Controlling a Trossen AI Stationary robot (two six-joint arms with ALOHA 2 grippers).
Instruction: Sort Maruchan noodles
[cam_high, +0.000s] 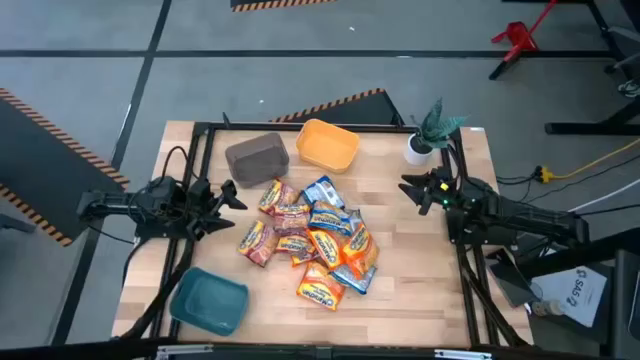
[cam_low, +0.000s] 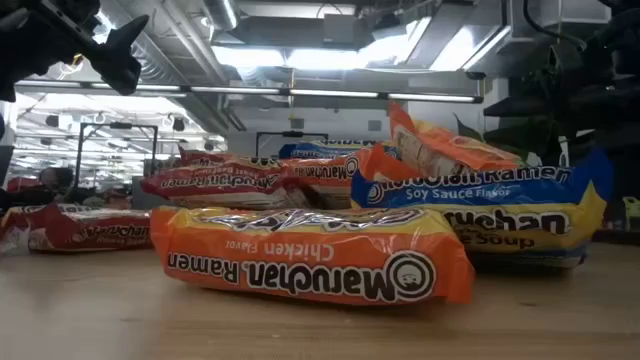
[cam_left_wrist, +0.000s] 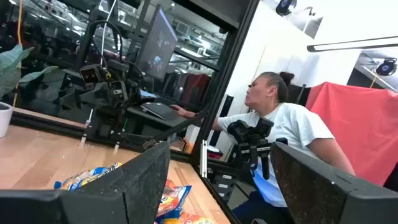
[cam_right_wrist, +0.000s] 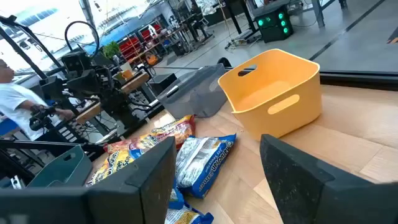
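A heap of Maruchan noodles (cam_high: 310, 240), orange, blue and red-pink packets, lies on the middle of the wooden table; in the low view an orange packet (cam_low: 310, 262) lies flat in front. My left gripper (cam_high: 238, 196) hangs at the table's left side, open, with nothing between its fingers, short of the heap. My right gripper (cam_high: 408, 187) hangs at the right side, open and with nothing in it, pointing toward the heap. The right wrist view looks past its fingers at a blue packet (cam_right_wrist: 202, 160) and red-pink packets (cam_right_wrist: 152, 140).
A grey bin (cam_high: 257, 157) and a yellow-orange bin (cam_high: 327, 145) stand at the table's far edge, a teal bin (cam_high: 208, 300) at the near left corner. A small potted plant (cam_high: 428, 135) stands far right. A seated person (cam_left_wrist: 277, 134) shows beyond the table.
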